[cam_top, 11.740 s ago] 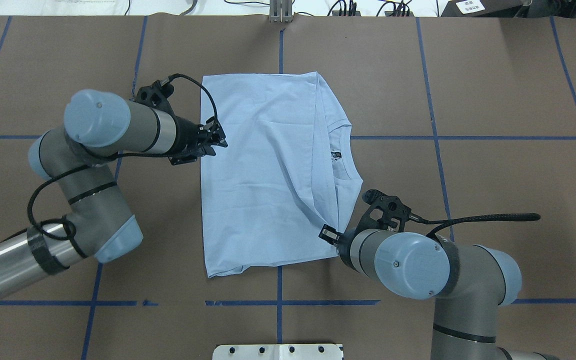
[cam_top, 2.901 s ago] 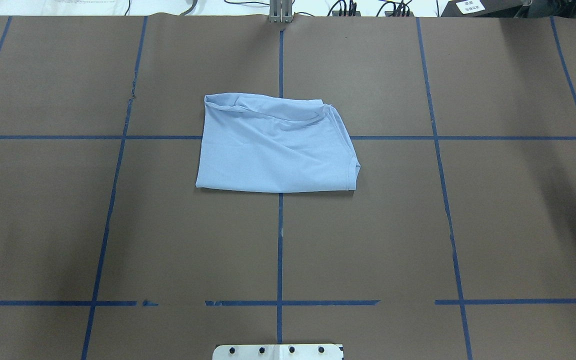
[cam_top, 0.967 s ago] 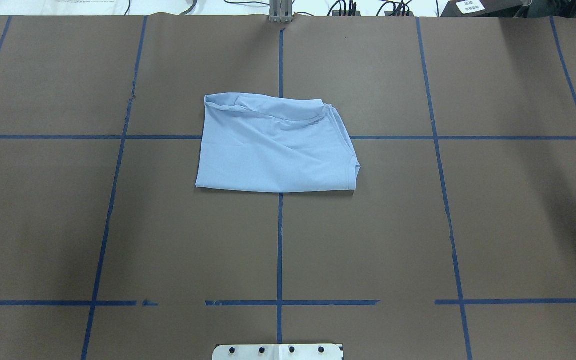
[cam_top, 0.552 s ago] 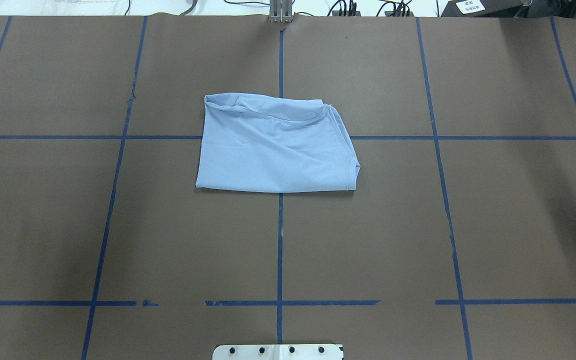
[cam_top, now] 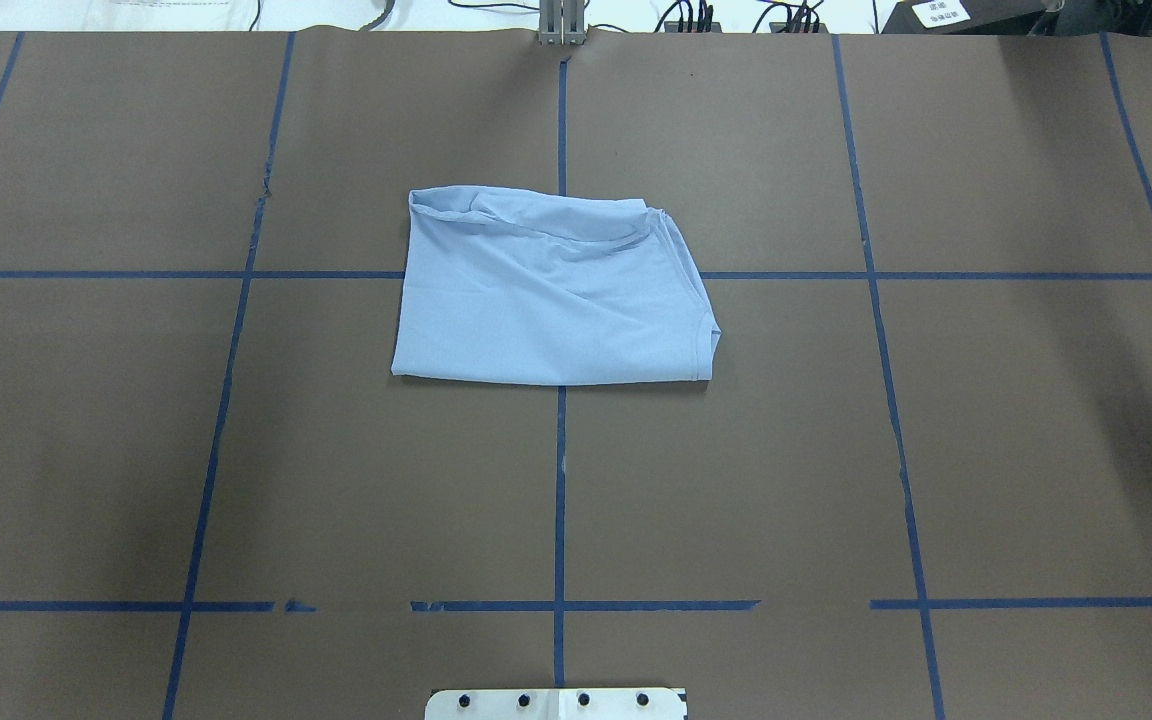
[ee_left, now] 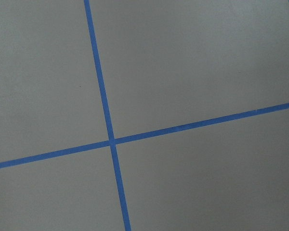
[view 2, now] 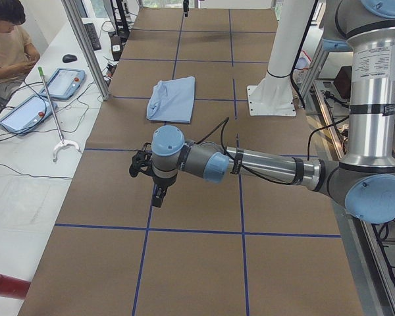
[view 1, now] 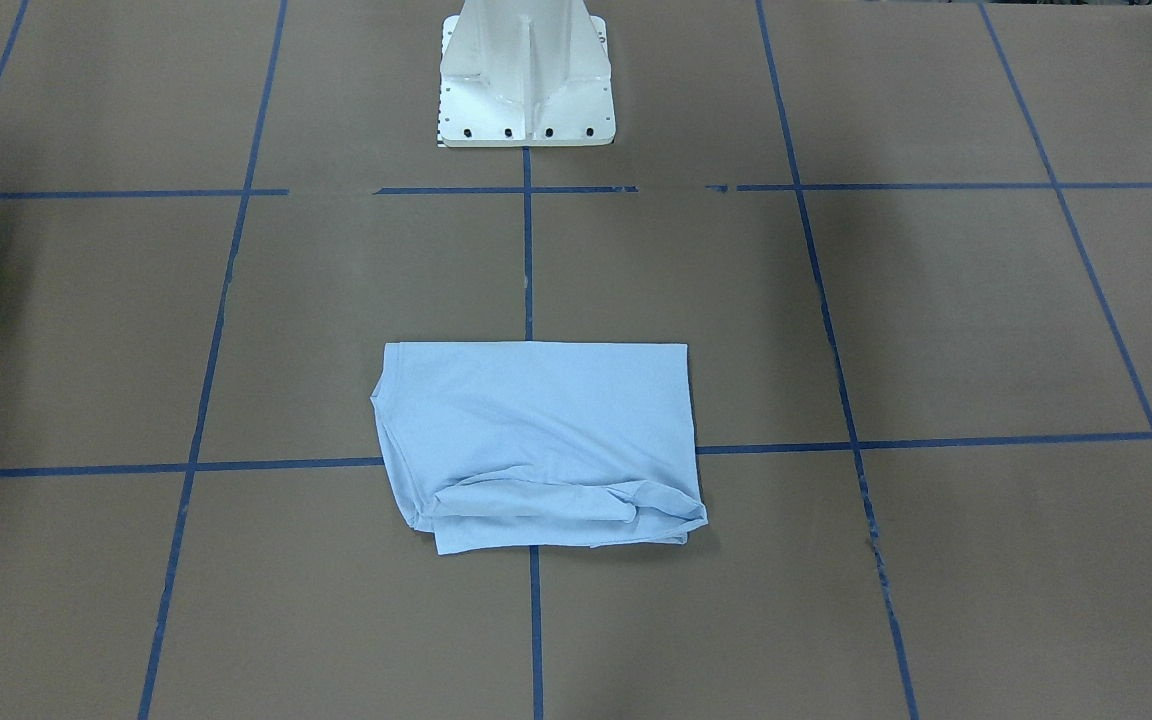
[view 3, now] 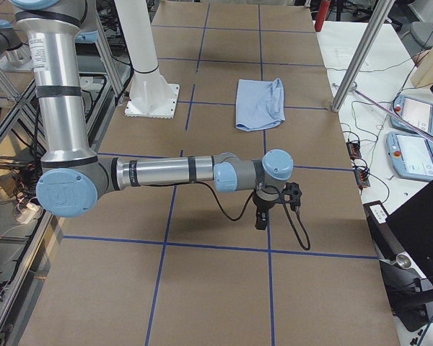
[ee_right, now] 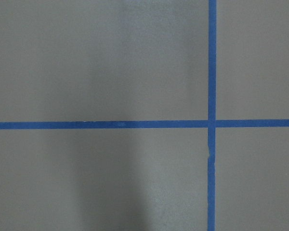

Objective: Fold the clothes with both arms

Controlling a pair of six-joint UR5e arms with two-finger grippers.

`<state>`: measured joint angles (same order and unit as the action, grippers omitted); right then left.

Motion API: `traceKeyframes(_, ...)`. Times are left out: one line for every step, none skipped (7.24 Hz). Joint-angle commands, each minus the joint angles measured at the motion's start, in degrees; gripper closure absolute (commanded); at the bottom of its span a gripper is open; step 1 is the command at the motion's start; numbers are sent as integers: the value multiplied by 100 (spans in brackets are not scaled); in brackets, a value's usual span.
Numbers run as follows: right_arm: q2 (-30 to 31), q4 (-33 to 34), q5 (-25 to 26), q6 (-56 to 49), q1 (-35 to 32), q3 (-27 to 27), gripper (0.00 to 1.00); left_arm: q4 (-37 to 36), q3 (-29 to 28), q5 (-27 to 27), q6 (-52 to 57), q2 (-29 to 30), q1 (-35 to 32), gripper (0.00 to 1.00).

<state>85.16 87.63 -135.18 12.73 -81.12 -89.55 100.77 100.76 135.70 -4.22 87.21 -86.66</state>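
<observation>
The light blue T-shirt [cam_top: 546,300] lies folded into a flat rectangle at the table's middle, also in the front-facing view [view 1: 536,440]; its print and neck label are hidden. Both arms are out of the overhead and front-facing views. The left arm reaches over the table's left end, its gripper [view 2: 159,194] pointing down, far from the shirt [view 2: 172,99]. The right arm does the same at the right end, its gripper [view 3: 260,220] far from the shirt [view 3: 260,103]. I cannot tell whether either gripper is open or shut. Both wrist views show only bare table.
The brown table [cam_top: 836,450] carries a grid of blue tape lines. The white pedestal base [view 1: 528,75] stands at the robot's side. A person [view 2: 6,39] sits by tablets [view 2: 66,82] beyond the far edge. Metal posts [view 3: 361,58] stand there too.
Since 11.7 s ago the shirt has been folded to half its length and both arms have left the overhead view. In the last second the shirt has not moved.
</observation>
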Motion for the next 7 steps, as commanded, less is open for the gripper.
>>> traceKeyframes(53, 0, -8, -7, 0, -10, 0, -31, -47, -9, 9, -98, -17, 0)
traceKeyframes(62, 0, -17, -7, 0, 7, 0, -57, -47, -9, 9, -108, -18, 0)
traceKeyframes(62, 0, -8, -16, 0, -10, 0, -118, -47, 0, 17, -108, -26, 0)
traceKeyframes(71, 0, -8, -16, 0, -36, 0, -119, 40, 9, 17, -99, -61, 0)
traceKeyframes(80, 0, -8, -16, 0, -54, 0, -119, 32, 0, 17, -99, -53, 0)
traceKeyframes(115, -9, -8, -16, -26, -132, 0, -119, 23, 0, 17, -99, -53, 0)
traceKeyframes(124, -9, 0, -16, -131, -159, 0, -119, 32, 0, 17, -99, -44, 0)
